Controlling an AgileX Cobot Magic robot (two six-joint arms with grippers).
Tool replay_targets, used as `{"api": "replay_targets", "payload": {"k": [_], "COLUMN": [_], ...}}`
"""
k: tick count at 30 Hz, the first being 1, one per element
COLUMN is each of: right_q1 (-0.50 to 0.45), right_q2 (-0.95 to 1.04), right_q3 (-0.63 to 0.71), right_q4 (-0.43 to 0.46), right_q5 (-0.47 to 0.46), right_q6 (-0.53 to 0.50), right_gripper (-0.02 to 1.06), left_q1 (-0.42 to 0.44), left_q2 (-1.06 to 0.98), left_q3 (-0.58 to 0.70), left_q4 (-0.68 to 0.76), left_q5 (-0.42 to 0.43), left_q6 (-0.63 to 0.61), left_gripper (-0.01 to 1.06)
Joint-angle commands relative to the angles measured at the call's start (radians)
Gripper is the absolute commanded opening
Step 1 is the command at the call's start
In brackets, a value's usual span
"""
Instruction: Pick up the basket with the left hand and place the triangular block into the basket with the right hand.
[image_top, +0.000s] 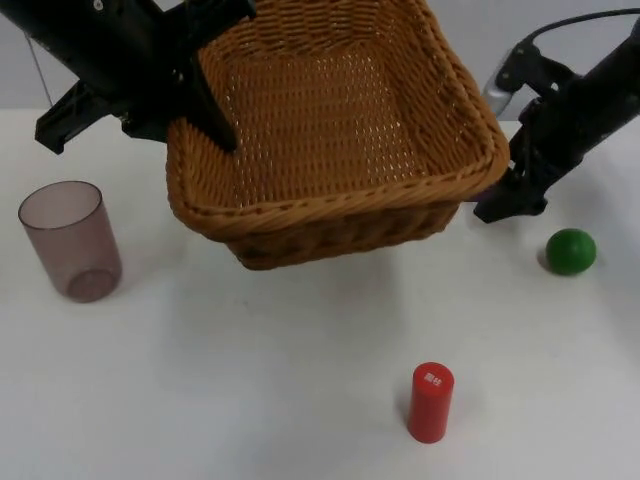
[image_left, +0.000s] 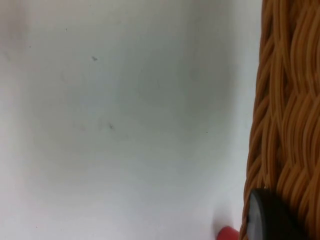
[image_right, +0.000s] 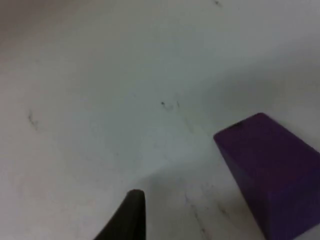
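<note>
My left gripper (image_top: 205, 105) is clamped on the basket (image_top: 330, 130) rim, holding it tilted above the table (image_top: 250, 380). My right gripper (image_top: 497, 205) hangs beside the basket; its fingers are open. The purple block (image_right: 272, 175) lies near it; a misjudged grab could push it away.

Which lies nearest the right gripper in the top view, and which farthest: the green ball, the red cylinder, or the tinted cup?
From the right gripper, beside the basket's right edge:
1. Green ball, just right of it on the table.
2. Red cylinder, toward the front edge.
3. Tinted cup, far across, on the left arm's side.
</note>
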Motion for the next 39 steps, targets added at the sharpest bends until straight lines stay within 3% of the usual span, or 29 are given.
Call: {"api": "replay_targets", "payload": {"k": [1, 12, 29, 35, 39], "right_q1": [0.007, 0.007, 0.007, 0.007, 0.007], "right_q2": [0.009, 0.092, 0.114, 0.134, 0.137], "right_q3": [-0.028, -0.173, -0.179, -0.179, -0.179], "right_q4": [0.026, 0.063, 0.041, 0.016, 0.016], "right_q5": [-0.003, 0.132, 0.141, 0.145, 0.133], "right_q6": [-0.013, 0.007, 0.002, 0.026, 0.054], "right_gripper": [1.05, 1.05, 0.99, 0.86, 0.55], "left_q1": [-0.005, -0.005, -0.017, -0.021, -0.021], "left_q2": [-0.019, -0.019, -0.019, -0.019, -0.019], "left_q3": [-0.004, -0.004, -0.004, -0.004, -0.004], "left_q4": [-0.014, -0.014, -0.014, -0.018, -0.018], "left_q5": [-0.017, -0.035, -0.052, -0.06, -0.062], "left_q6": [-0.009, -0.015, -0.026, -0.034, -0.034], "left_gripper": [0.0, 0.0, 0.0, 0.0, 0.0]}}
